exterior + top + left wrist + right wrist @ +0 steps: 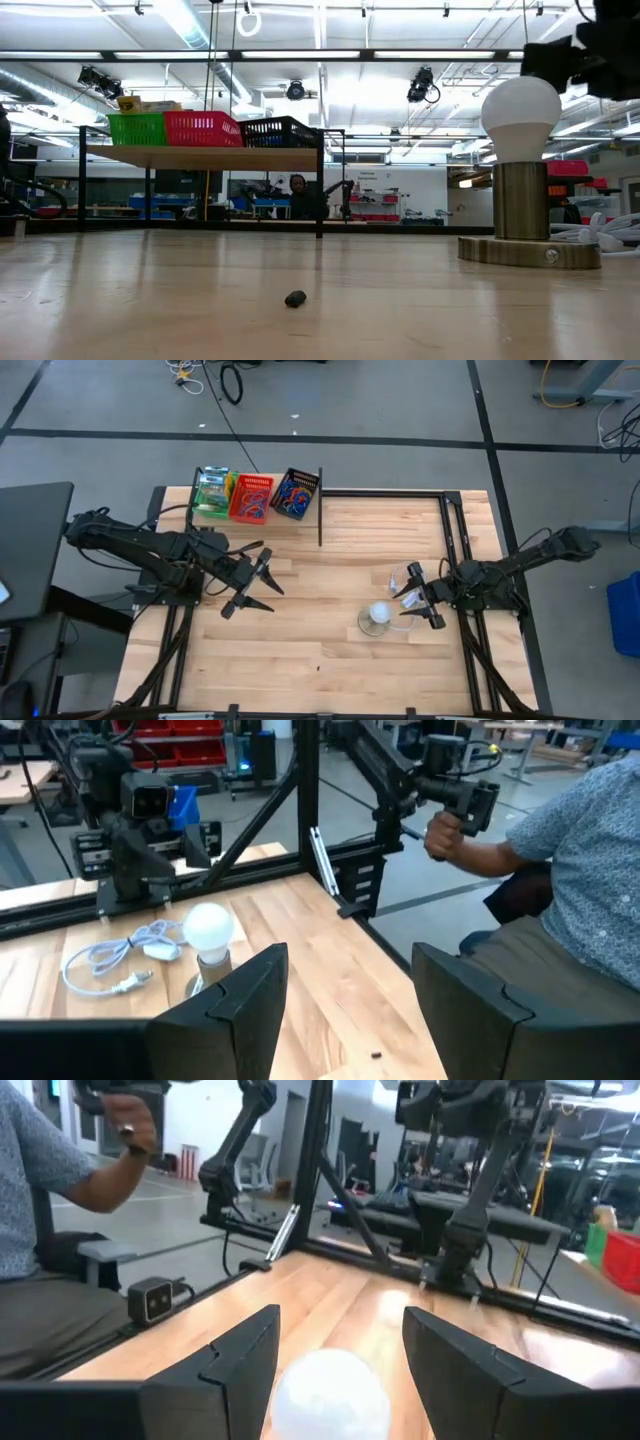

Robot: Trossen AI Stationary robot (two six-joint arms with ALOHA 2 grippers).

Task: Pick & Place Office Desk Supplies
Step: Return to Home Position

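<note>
The office supplies lie in three mesh baskets on a raised shelf at the far edge. Printed packets fill the green basket (211, 495). Coloured loops fill the red basket (250, 498) and the black basket (295, 493). A yellow piece (128, 102) sticks up above the green basket. My left gripper (262, 582) (350, 965) hovers open over the table's left half, pointing right. My right gripper (408, 598) (340, 1325) is open just right of the white ball-shaped lamp (379, 613) (330, 1392). Its fingers point toward the ball, apart from it.
The lamp stands on a round metal base (525, 250), its white cord (105, 960) coiled on the table beside it. A tiny dark bit (295, 298) lies near the table's middle. A black frame post (320, 510) stands by the shelf. A person (590, 870) sits beyond the table's near edge.
</note>
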